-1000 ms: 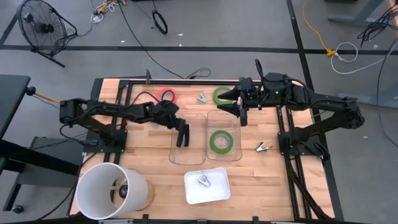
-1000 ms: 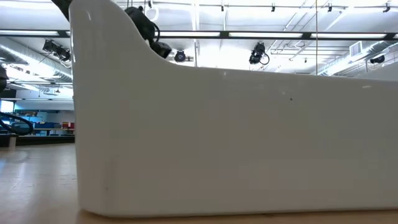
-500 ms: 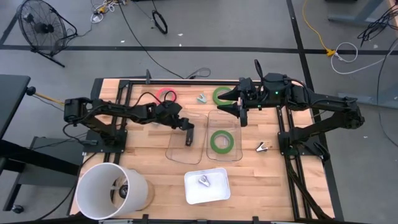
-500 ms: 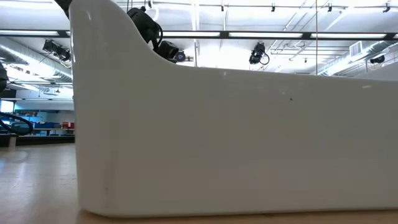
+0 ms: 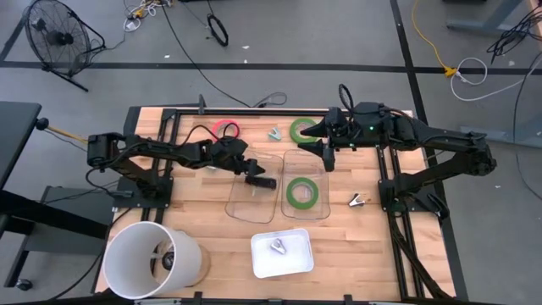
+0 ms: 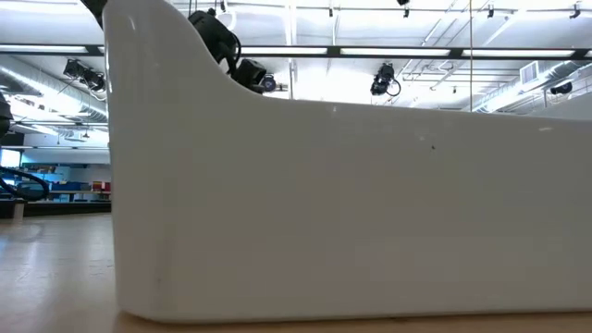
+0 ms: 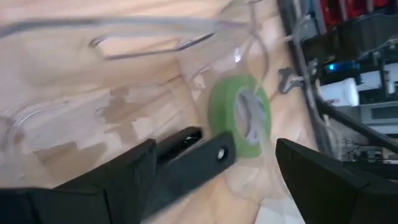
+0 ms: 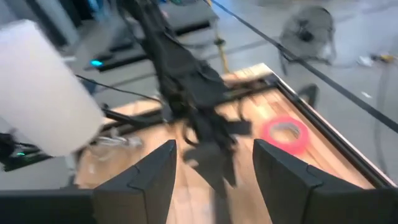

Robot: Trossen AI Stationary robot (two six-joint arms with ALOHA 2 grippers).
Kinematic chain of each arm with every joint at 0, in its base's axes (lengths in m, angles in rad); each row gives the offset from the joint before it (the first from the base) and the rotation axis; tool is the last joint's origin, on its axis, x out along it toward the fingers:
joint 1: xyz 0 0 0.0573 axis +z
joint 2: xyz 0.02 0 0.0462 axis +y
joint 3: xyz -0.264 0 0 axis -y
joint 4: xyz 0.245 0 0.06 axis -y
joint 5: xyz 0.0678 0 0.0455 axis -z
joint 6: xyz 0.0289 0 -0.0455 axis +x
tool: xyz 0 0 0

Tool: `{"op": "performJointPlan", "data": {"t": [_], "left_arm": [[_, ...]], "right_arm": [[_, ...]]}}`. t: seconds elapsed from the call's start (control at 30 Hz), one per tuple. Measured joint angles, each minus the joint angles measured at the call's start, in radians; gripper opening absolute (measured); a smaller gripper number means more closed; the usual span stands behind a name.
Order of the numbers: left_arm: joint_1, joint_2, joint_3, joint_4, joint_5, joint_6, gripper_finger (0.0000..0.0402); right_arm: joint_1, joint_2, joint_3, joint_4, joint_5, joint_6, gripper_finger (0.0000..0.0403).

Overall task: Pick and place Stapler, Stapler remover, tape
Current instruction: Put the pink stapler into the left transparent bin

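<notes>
since a second ago the black stapler (image 5: 259,180) has left our left gripper (image 5: 246,169) and is now just above the left clear tray (image 5: 239,206), where before it hung upright between the fingers. it is just right of that gripper, long axis running left to right, and the left wrist view shows it just beyond the fingers, which stand wide and hold nothing. moving right, a green tape ring (image 5: 301,191) lies in the right clear tray (image 5: 315,212). our right gripper (image 5: 326,156) hovers over that tray's far edge, fingers parted and empty, nearest the other green tape ring (image 5: 301,130) at the table's far side.
</notes>
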Motion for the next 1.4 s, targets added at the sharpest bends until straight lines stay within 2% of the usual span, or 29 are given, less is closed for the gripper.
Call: {"op": "performJointPlan", "data": {"t": [0.23, 0.57, 0.7, 0.83, 0.93, 1.1, 1.27, 1.4], "left_arm": [[0.018, -0.002, 0.000, 0.194, 0.002, -0.002, 0.0330], [0.078, -0.002, 0.000, 0.292, 0.026, -0.013, 0.0330], [0.092, -0.003, 0.000, 0.383, 0.027, -0.010, 0.0330], [0.112, -0.003, 0.000, 0.430, 0.027, -0.007, 0.0330], [0.120, -0.003, 0.000, 0.437, 0.030, 0.001, 0.0330], [0.124, -0.003, 0.000, 0.436, 0.054, 0.017, 0.0330], [0.123, -0.003, 0.000, 0.436, 0.054, 0.019, 0.0330], [0.123, -0.003, 0.000, 0.436, 0.054, 0.019, 0.0330]], "right_arm": [[-0.066, 0.000, 0.000, -0.220, 0.126, 0.121, 0.0210], [-0.210, 0.007, -0.006, -0.614, 0.151, 0.287, 0.0210], [-0.252, 0.010, -0.037, -0.671, 0.144, 0.377, 0.0210], [-0.291, 0.010, -0.103, -0.654, 0.108, 0.361, 0.0210], [-0.315, 0.010, -0.165, -0.630, 0.089, 0.256, 0.0210], [-0.343, 0.010, -0.213, -0.624, 0.086, -0.115, 0.0210], [-0.368, 0.014, -0.225, -0.659, 0.208, -0.417, 0.0210], [-0.428, 0.064, -0.225, -0.685, 0.286, -0.561, 0.0210]]}}
